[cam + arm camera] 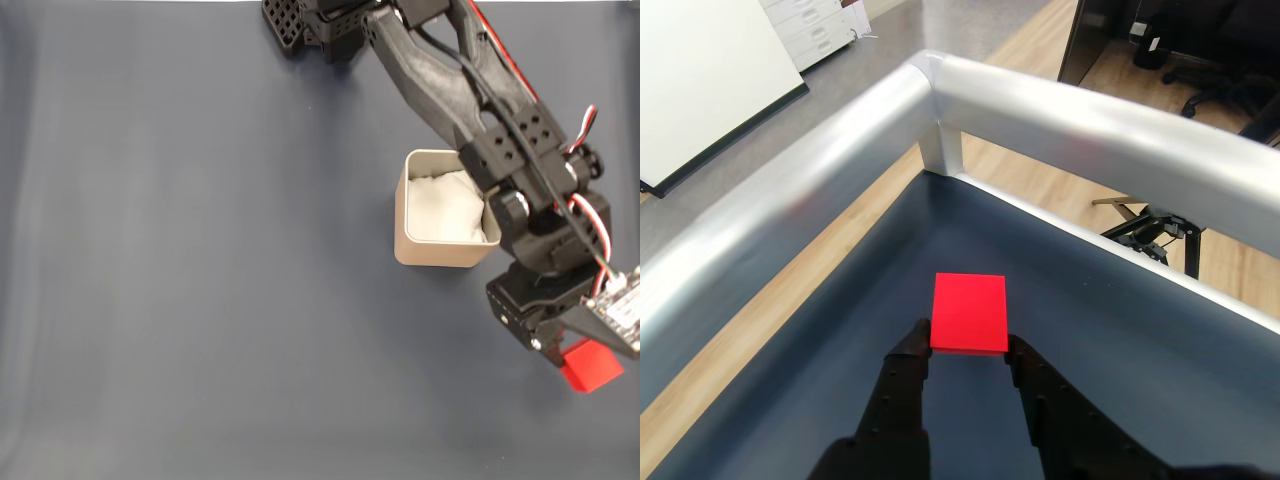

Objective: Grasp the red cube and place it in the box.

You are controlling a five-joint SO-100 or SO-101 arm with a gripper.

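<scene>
**Gripper closed on red cube, beside the box**

Gripper state: in the wrist view the gripper stands with its two black fingers narrowed onto the near edge of the red cube, one finger at each side of it. The cube's flat top face is fully exposed beyond the fingertips.

Cube location: in the fixed view the red cube sits below and to the right of the box, clear of its walls and close to the right frame edge. The arm passes over the box's upper right corner.

Box: beige, open-topped, white paper lining visible inside.

Surface and edges: the dark blue table mat extends unobstructed to the left of and below the box. In the wrist view a silver rail bounds the mat just beyond the cube, meeting at a corner; wooden floor lies outside it.
</scene>
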